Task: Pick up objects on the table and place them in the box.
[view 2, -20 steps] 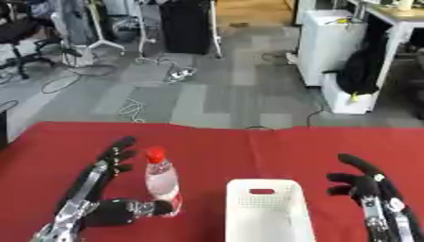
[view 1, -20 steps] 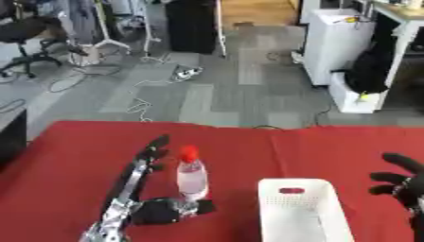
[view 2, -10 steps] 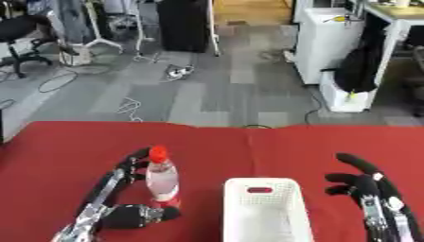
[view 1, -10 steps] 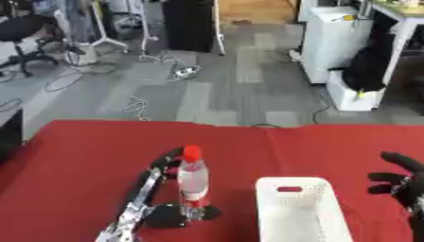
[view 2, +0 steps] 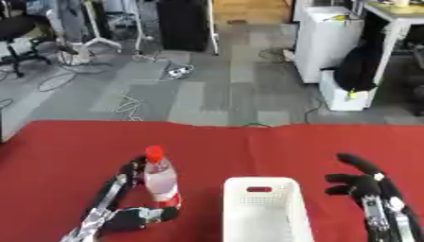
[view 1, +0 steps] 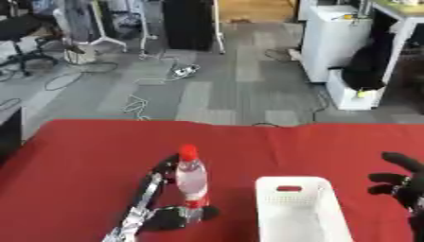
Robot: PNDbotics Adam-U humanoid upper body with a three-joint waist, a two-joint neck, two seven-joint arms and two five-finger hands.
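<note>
Left eye view: our left hand (view 1: 170,217) grasps the clear, red-capped bottle (view 1: 191,184) beside the white slotted box (view 1: 298,208); right hand (view 2: 364,184) released.

Both views come from the head, set high and tilted down and forward over the red bench (view 1: 83,151). The bench fills the lower half at 6 o'clock; grey office floor stretches away toward 12 o'clock. The near things sit close under the camera, cut off by the bottom edge. The two eyes share nearly everything: the bottle (view 2: 160,182), the white box (view 2: 265,208) and the cabinet (view 1: 335,33) at 1 o'clock. The right eye view shows the bottle and box further toward 9 o'clock and more of the right hand (view 2: 364,186) at 4 o'clock; the left eye view shows only part of it.
</note>
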